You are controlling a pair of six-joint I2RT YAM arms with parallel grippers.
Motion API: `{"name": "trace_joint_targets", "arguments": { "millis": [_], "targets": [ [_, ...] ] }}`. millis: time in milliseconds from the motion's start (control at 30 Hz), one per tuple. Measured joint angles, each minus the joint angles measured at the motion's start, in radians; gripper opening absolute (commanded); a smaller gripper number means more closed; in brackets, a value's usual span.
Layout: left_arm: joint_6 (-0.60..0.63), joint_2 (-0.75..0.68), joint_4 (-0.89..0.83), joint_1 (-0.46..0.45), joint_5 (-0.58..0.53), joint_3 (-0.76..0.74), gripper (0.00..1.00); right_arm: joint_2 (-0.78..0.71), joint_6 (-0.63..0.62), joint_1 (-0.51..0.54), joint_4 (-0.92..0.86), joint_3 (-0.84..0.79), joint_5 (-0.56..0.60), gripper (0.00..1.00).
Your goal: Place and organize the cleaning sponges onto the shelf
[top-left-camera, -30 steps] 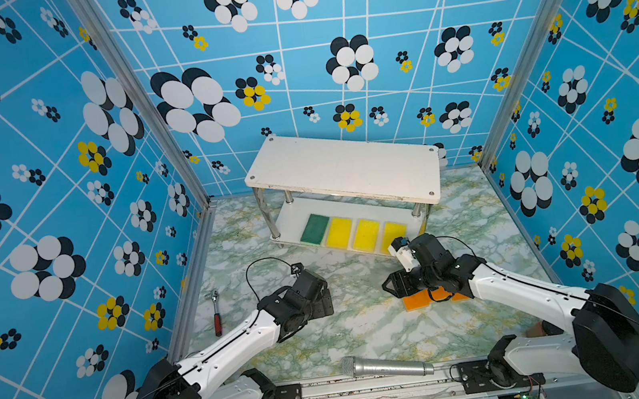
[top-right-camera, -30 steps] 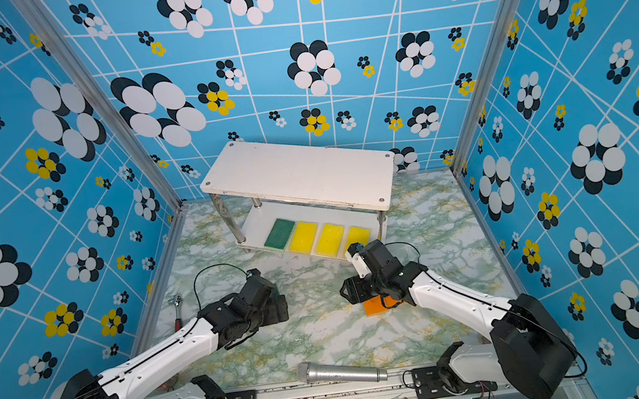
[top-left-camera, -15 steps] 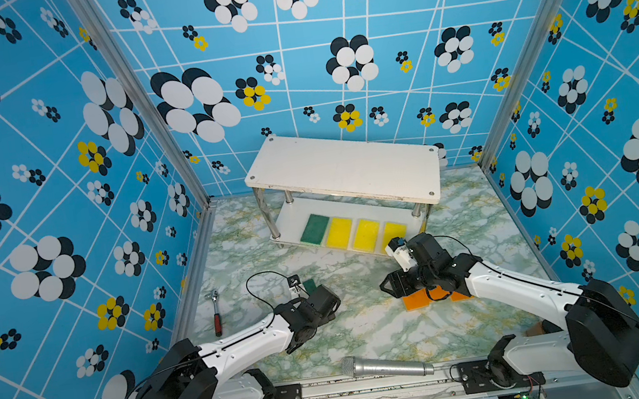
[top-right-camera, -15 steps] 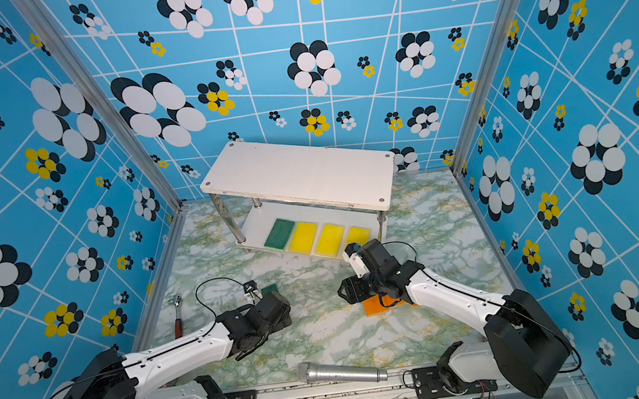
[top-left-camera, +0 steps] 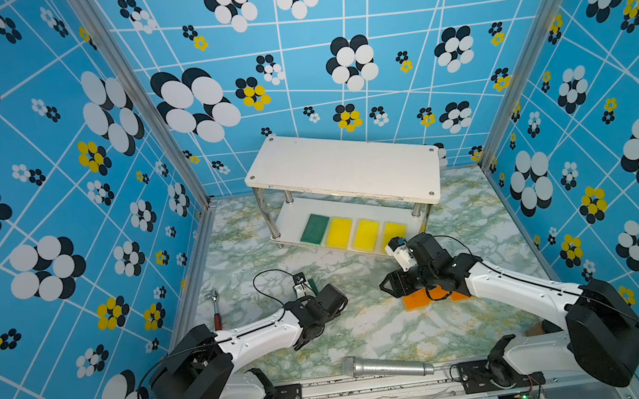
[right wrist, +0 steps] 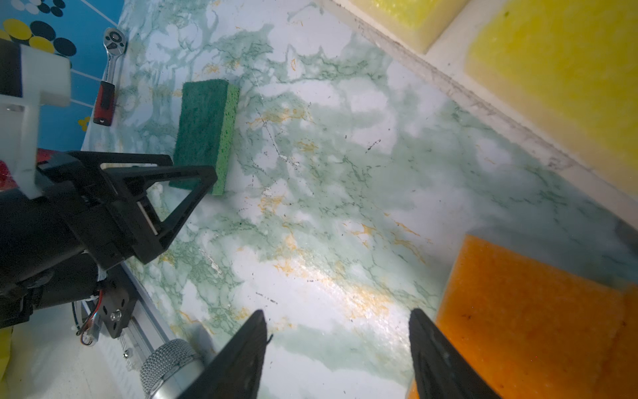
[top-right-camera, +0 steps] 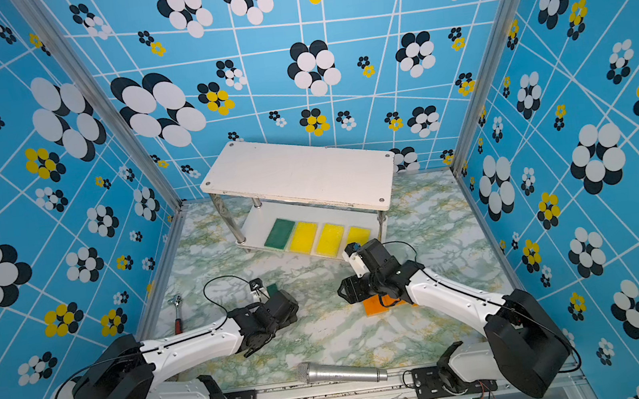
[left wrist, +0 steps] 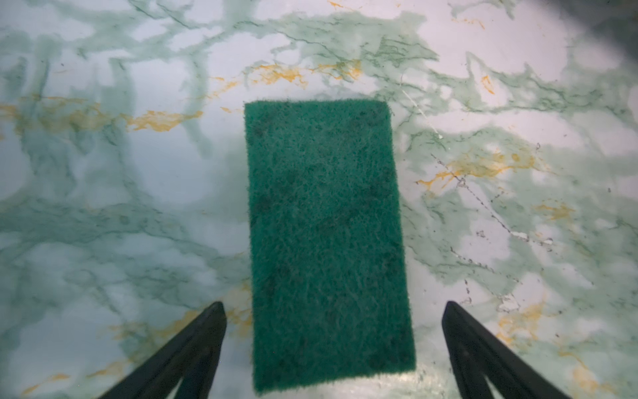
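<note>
Beneath left gripper [left wrist: 333, 304], jaws spread wide: green sponge [left wrist: 324, 241] flat on counter [left wrist: 103, 172], long axis straight ahead.

Bright, even light; soft, vignetted wrist views.

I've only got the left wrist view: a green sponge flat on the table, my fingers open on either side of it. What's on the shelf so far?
Observer: The lower board holds a row of four: one green sponge, then three yellow sponges.
Operator: And the top board?
Observer: The top board has nothing on it.
Operator: Where's the right gripper?
Observer: The right gripper hangs open and empty over bare table, beside the orange sponges that lie off the shelf.
</note>
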Motion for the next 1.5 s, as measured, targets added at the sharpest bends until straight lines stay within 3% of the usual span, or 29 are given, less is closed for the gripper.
{"name": "trace_joint_targets", "arguments": {
  "millis": [200, 467, 700, 933, 1267, 1500],
  "targets": [
    [-0.002, 0.081, 0.029, 0.000, -0.005, 0.015, 0.99, -0.003, 0.001, 0.000, 0.011, -0.001, 0.000, 0.67],
    [-0.006, 0.104, 0.074, 0.013, -0.018, 0.020, 0.80, -0.003, 0.004, 0.000, 0.016, -0.001, 0.000, 0.67],
    [-0.018, 0.103, 0.077, 0.011, -0.019, 0.016, 0.77, -0.003, 0.005, 0.000, 0.016, -0.001, -0.003, 0.67],
    [-0.012, 0.094, 0.062, 0.010, -0.015, 0.011, 0.60, -0.003, 0.005, 0.000, 0.018, -0.001, -0.003, 0.67],
    [0.218, 0.035, -0.102, 0.021, 0.031, 0.114, 0.66, -0.003, 0.007, 0.000, 0.019, -0.001, -0.003, 0.67],
    [0.468, -0.072, -0.157, 0.146, 0.074, 0.208, 0.65, -0.003, 0.007, 0.000, 0.023, -0.001, -0.006, 0.67]
  ]
}}
